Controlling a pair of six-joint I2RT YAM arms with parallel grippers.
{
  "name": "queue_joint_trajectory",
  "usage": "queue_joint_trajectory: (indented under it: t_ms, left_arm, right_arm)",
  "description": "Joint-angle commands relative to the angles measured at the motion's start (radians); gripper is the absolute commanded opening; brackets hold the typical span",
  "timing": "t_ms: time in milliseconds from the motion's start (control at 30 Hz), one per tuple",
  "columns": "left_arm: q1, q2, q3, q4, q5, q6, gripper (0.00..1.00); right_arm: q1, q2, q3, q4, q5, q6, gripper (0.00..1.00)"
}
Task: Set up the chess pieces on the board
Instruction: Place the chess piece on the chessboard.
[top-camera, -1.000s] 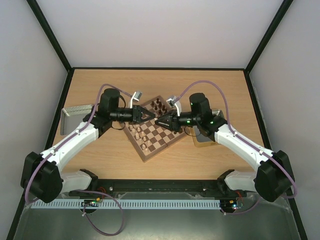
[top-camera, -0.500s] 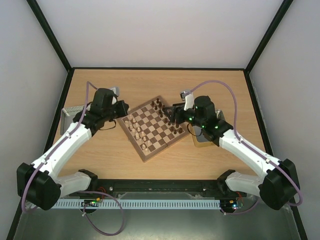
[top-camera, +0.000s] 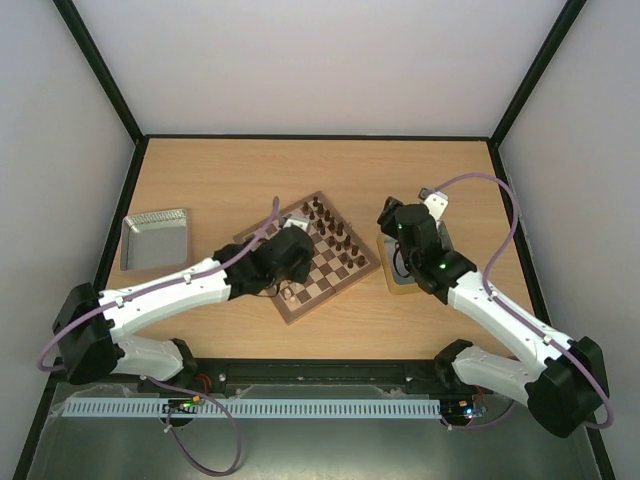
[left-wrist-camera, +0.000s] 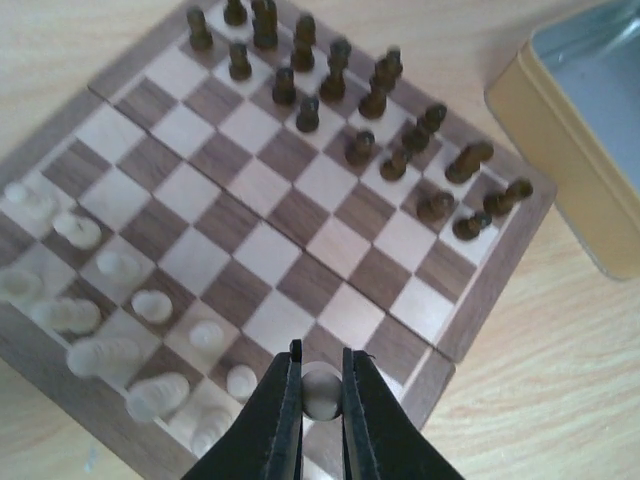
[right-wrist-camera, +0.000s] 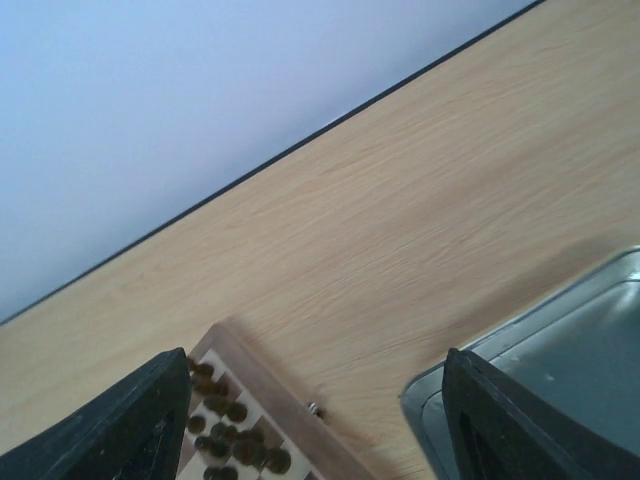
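The wooden table (top-camera: 300, 165) is carrying the board (left-wrist-camera: 300, 250). The left gripper (left-wrist-camera: 320, 362) is pinching a cream pawn (left-wrist-camera: 320, 392) between nearly closed fingers over the board's near edge, beside the other cream pieces (left-wrist-camera: 100, 320). Releasing off-centre is risking a topple onto neighbours. The right gripper (right-wrist-camera: 315, 375) is hanging wide open, empty, off the board's right corner.

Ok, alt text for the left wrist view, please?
The left gripper is shut on a small cream chess piece over the near edge of the board. Dark pieces line the far side, blurred cream pieces crowd the left, and a tin lies at right.
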Motion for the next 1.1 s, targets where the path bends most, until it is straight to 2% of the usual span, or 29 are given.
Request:
queue_joint_trajectory:
  t_ms: [0,133,467,767,1067]
  left_arm:
    - [-0.055,-0.004,-0.070,-0.025,-0.065,-0.092,0.02]
    - [-0.070,-0.008,-0.174,0.079,0.069,-0.098,0.02]
    - [-0.100,0.017,-0.266,0.208,0.105,-0.079,0.03]
    - [-0.140,0.092,-0.295,0.269,0.067,-0.069,0.03]
    - [-0.178,0.156,-0.270,0.231,-0.044,-0.083,0.03]
  right_arm:
    - [-0.016,-0.018,-0.018,-0.053,0.166,0.118,0.68]
    - [-0.034,0.004,-0.019,-0.055,0.122,0.134,0.68]
    - [-0.058,0.045,-0.028,-0.059,0.047,0.164,0.68]
    - [-0.066,0.067,-0.033,-0.057,0.023,0.171,0.68]
    - [-0.075,0.087,-0.036,-0.057,0.002,0.174,0.68]
